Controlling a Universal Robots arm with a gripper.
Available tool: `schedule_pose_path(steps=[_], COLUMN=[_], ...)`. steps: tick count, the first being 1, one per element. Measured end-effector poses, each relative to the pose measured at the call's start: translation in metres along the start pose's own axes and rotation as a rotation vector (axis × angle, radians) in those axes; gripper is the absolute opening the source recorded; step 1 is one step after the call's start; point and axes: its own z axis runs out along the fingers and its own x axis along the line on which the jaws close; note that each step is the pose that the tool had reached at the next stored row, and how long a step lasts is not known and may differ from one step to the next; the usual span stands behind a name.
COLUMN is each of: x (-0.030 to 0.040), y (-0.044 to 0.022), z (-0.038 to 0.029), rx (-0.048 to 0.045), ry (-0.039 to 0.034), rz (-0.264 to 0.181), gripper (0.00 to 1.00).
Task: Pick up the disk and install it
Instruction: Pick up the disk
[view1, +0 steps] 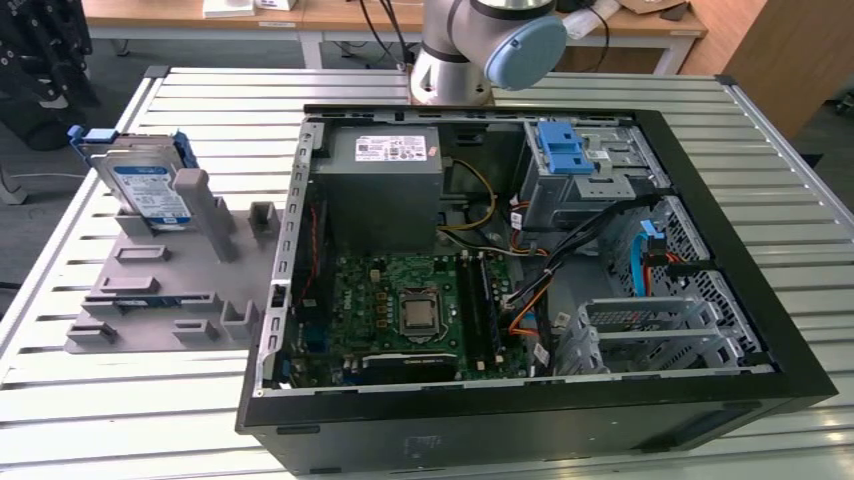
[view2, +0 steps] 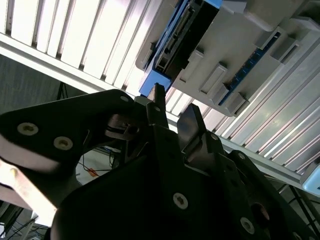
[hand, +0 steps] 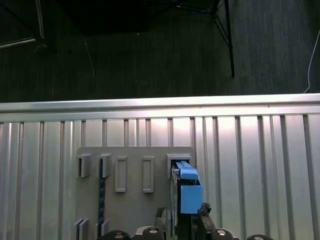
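While the disk (view1: 144, 188) stands on edge in the grey holder (view1: 160, 300), the gripper (view2: 175, 102) hangs above it, jaws parted. Risk: an off-centre descent clips the blue frame, tipping or jamming the disk.

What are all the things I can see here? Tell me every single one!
table: one, silver slats, under everything.
computer case: one, black, open, on the table.
holder plate: one, grey, on the table at the exterior view's left, beside the computer case.
disk: one, silver with a blue frame, standing on edge in the holder plate.
power supply box: one, grey, inside the computer case.
circuit board: one, green, inside the computer case.
latch piece: one, blue, inside the computer case.
robot arm: one, grey with a blue cap, at the case's far side.
tool: one, black, open, holding nothing.
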Motion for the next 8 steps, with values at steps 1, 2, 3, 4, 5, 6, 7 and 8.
schedule_pose_path(steps=[1,2,3,4,5,6,7,8], x=[0.0000,0.0000,0.0000,0.0000,0.0000,0.0000,0.0000,0.0000], y=[0.0000,0.0000,0.0000,0.0000,0.0000,0.0000,0.0000,0.0000], z=[0.0000,0.0000,0.0000,0.0000,0.0000,0.0000,0.0000,0.0000], rx=[0.0000,0.0000,-0.0001,-0.0001,-0.0001,-0.0001,-0.0001,-0.0001], ry=[0.0001,0.0001,0.0001,0.0004,0.0005,0.0005,0.0005,0.0006], rz=[0.000,-0.001,-0.001,-0.006,-0.011,-0.011,-0.011,-0.012], gripper=[0.37,0.37,0.37,0.37,0.37,0.37,0.37,0.37])
